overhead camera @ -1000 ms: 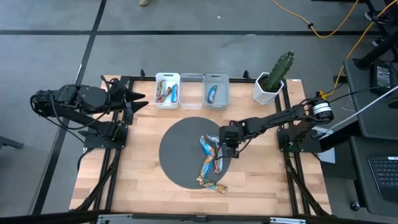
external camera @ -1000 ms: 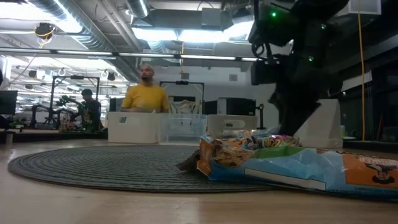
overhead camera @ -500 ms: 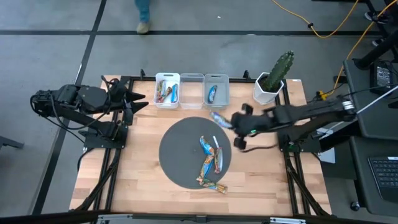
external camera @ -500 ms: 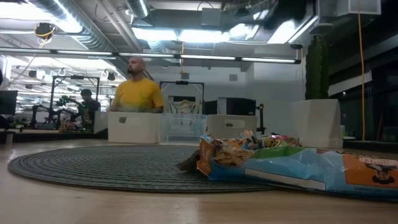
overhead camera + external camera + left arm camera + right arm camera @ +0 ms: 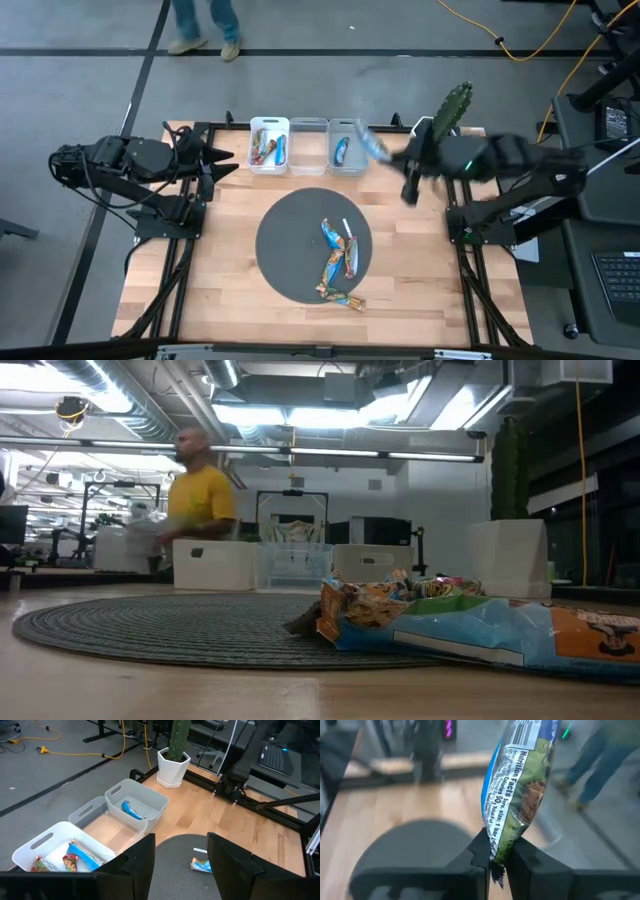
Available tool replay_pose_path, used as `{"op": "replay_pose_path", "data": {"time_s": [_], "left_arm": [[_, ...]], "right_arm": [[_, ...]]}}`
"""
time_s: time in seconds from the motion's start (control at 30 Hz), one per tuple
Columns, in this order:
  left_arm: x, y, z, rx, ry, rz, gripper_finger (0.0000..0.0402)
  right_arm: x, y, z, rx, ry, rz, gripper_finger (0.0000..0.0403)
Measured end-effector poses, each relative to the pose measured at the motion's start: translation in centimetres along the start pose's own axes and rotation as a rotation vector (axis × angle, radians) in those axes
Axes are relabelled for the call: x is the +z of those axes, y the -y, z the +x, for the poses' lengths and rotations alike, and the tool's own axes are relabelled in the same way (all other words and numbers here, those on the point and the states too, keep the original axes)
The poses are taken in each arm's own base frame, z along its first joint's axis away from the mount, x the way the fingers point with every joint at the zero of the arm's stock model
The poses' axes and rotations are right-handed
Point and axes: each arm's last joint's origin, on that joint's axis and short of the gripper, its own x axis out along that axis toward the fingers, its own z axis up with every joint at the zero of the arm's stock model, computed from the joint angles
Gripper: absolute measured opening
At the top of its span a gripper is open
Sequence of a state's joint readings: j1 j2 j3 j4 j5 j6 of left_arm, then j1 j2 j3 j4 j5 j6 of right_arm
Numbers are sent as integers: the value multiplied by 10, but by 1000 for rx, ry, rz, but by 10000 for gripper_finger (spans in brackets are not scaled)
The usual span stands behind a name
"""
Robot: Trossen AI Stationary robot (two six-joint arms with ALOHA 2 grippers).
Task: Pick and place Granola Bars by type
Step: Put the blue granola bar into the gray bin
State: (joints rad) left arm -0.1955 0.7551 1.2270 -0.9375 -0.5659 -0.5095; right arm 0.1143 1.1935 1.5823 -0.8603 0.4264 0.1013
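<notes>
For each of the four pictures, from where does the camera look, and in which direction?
High view: above the table, straight down; both arms, right gripper carrying a blue bar.
Low view: at table-top height, level across the mat into the room; no arm shows.
Left wrist view: on the left arm, past its jaws toward three bins.
Right wrist view: on the right arm, past jaws shut on the bar.
Shared: high and left wrist views both show the bins and cactus.

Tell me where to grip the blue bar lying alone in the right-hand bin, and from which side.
Judging by its pose, take the blue bar across its narrow middle, coming straight down from above. It lies flat and slanted on the floor of the right bin, whose walls block any sideways approach. Align the fingers across its width.
</notes>
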Motion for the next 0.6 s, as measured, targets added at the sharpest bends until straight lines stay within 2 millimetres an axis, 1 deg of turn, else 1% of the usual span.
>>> {"op": "replay_pose_path", "data": {"time_s": [0.13, 0.23, 0.3, 0.4, 0.5, 0.6], "left_arm": [[0, 0, 0, 1, 0, 0, 169], [0, 0, 0, 1, 1, -9, 169], [0, 0, 0, 2, 1, -21, 169], [0, 0, 0, 1, 1, -27, 169], [0, 1, 1, 4, -2, -25, 169], [0, 1, 2, 5, -3, -24, 169]], "right_arm": [[42, 38, -18, -44, 123, -16, 41], [60, 61, -30, -95, 138, -27, 42], [66, 72, -33, -128, 117, -33, 42], [68, 82, -29, -145, 61, -47, 42], [68, 90, -18, -144, 27, -49, 43], [64, 100, 0, -132, -22, -50, 43]]}}
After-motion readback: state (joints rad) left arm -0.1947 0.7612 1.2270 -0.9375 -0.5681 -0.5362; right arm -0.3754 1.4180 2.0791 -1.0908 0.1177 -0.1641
